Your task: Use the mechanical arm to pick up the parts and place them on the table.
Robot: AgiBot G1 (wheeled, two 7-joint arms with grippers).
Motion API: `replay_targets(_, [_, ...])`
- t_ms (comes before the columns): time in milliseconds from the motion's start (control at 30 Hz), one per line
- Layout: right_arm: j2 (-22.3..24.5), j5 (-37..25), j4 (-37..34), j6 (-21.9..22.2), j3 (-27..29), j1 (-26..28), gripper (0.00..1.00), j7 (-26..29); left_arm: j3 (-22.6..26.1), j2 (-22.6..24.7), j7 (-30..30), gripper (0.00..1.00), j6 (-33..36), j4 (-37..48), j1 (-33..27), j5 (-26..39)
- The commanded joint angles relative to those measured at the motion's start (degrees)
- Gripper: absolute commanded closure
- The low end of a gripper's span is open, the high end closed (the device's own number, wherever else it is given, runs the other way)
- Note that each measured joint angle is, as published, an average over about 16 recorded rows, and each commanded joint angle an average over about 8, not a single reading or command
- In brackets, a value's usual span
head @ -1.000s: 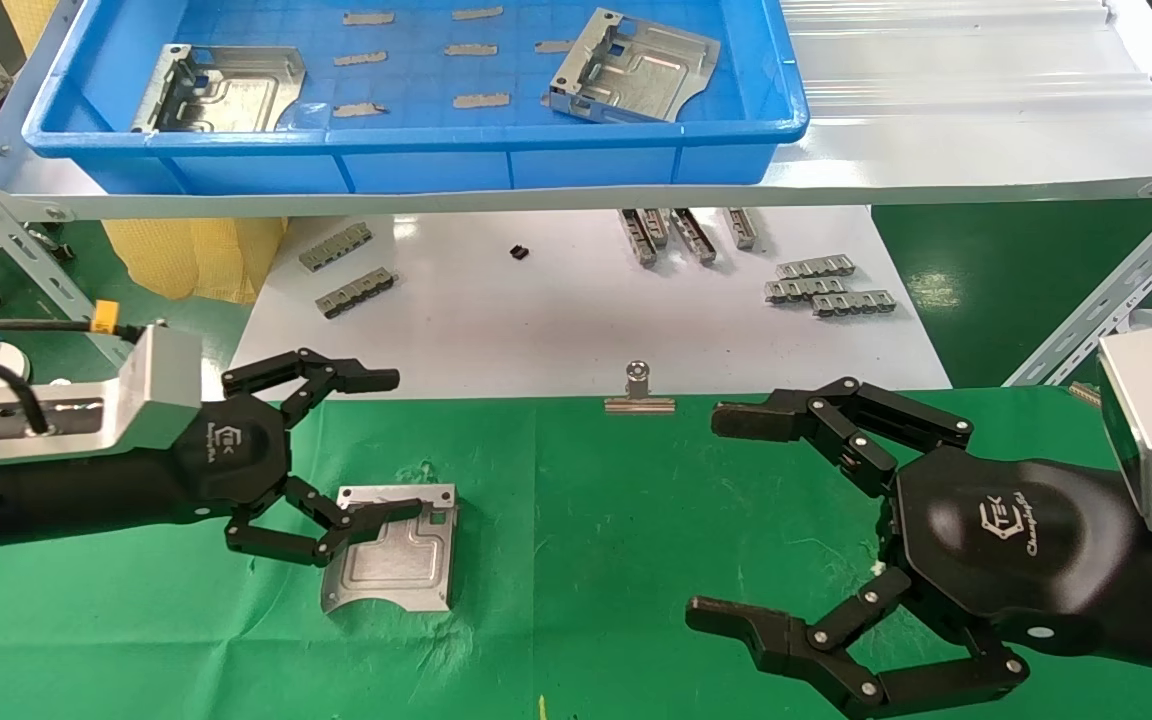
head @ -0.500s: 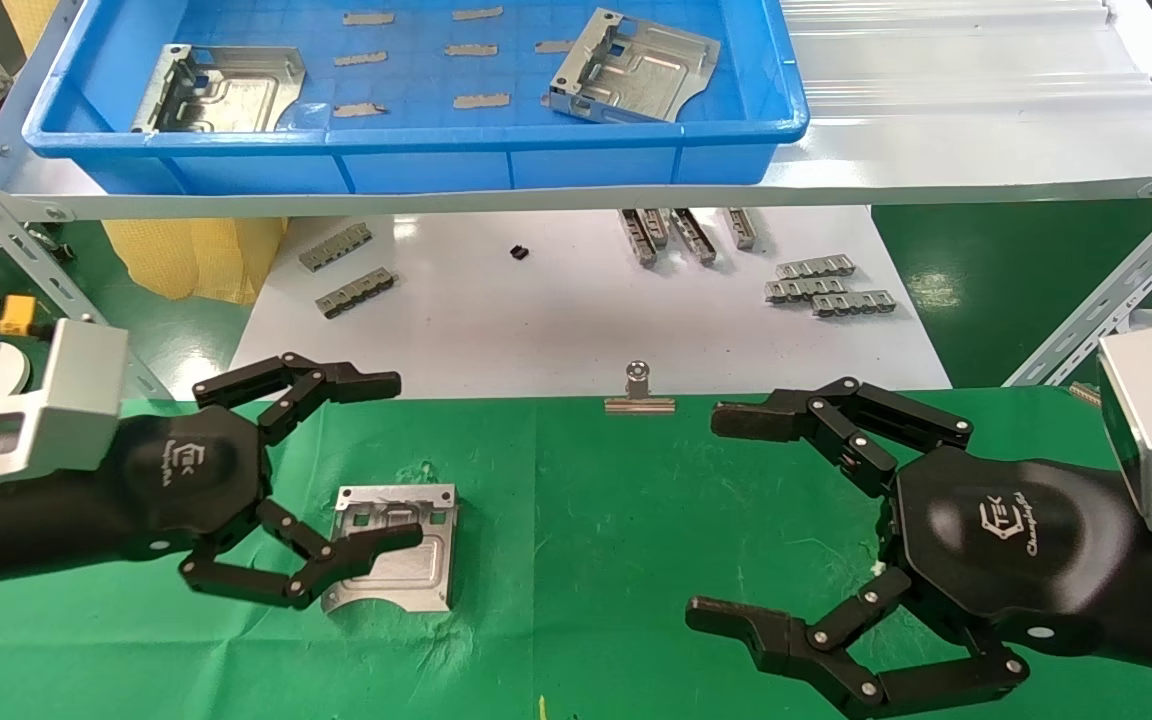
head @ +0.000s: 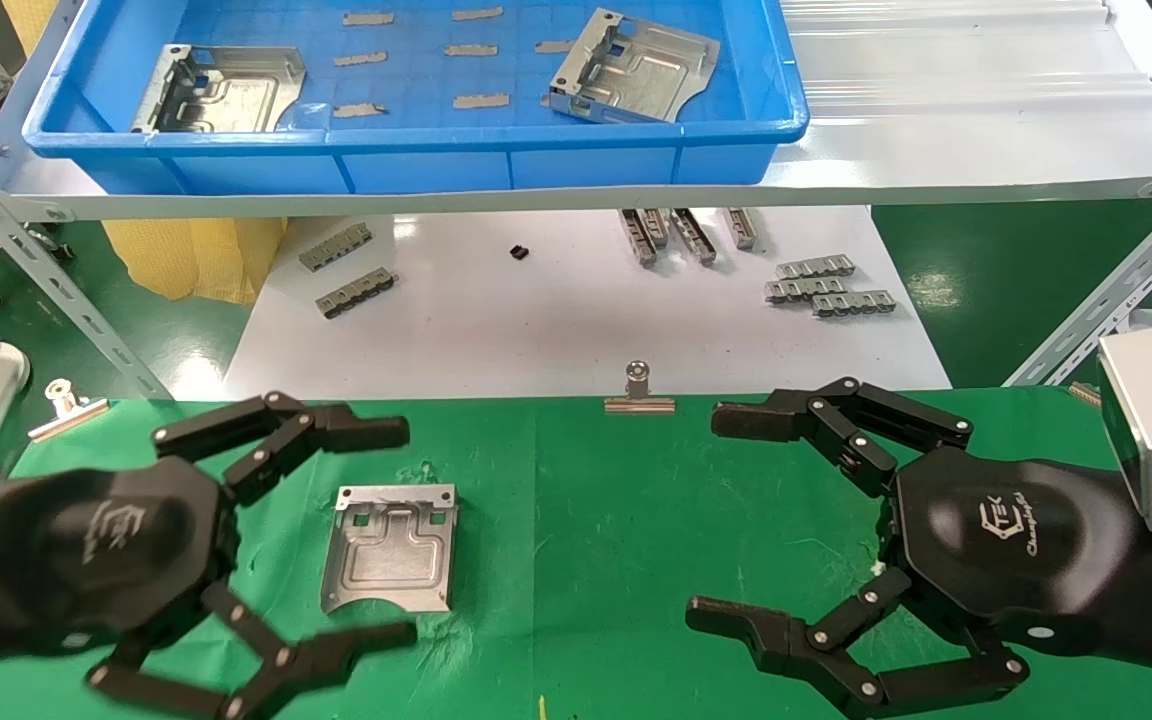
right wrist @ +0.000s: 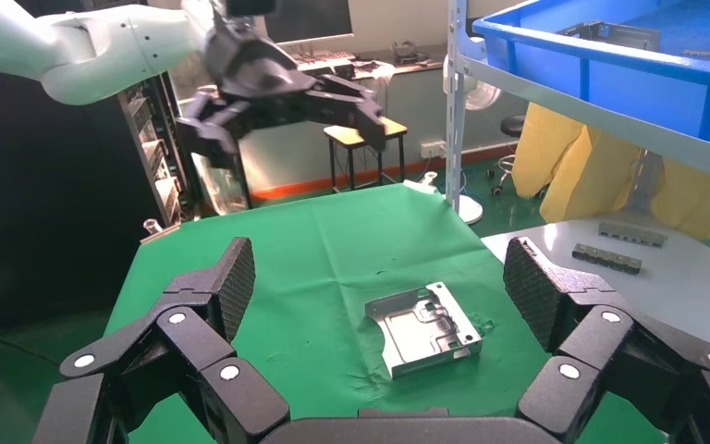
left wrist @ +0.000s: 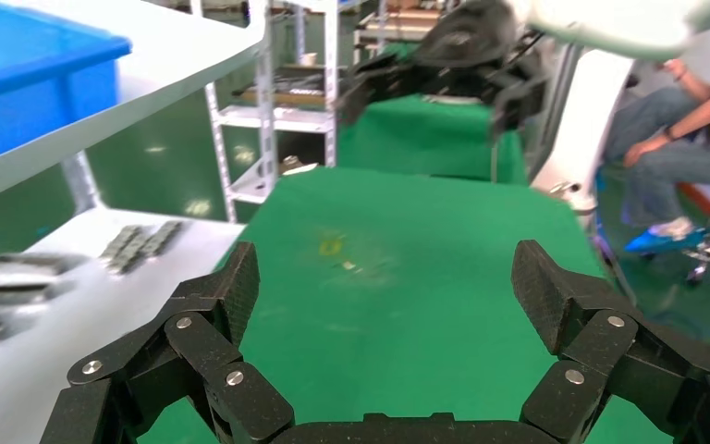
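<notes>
One silver part [head: 391, 548] lies flat on the green table [head: 586, 500], free of both hands; it also shows in the right wrist view [right wrist: 422, 328]. Two more parts [head: 221, 90] [head: 636, 68] rest in the blue tray. My left gripper [head: 398, 533] is held just left of the lying part, open and empty; the left wrist view shows only green cloth between its fingertips [left wrist: 388, 287]. At the right side of the table my right gripper [head: 708, 516] stands open and empty, its fingers [right wrist: 226, 277] spread wide, facing the part.
The blue tray [head: 416, 150] sits on a white shelf above the table's far edge. Small toothed metal strips [head: 821, 285] lie on the white sheet behind. Silver clips [head: 639, 395] [head: 64, 405] hold the cloth's edge. A slanted shelf brace [head: 1116, 300] stands at right.
My left gripper has drawn back toward the near left, and its lower finger no longer overlaps the part. The part stays put on the cloth. The right arm has not moved.
</notes>
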Motion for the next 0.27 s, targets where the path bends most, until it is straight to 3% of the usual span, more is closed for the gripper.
replay_targets(33, [0.00, 0.00, 0.00, 0.00, 0.00, 0.00, 0.00, 0.00, -0.91, -0.72, -1.68, 0.00, -0.21, -2.36, 1.25, -0.92])
replay_targets(267, [0.01, 0.01, -0.01, 0.01, 0.00, -0.01, 0.00, 0.00, -2.13, -1.66, -3.23, 0.00, -0.47, -5.55, 2.93, -2.24])
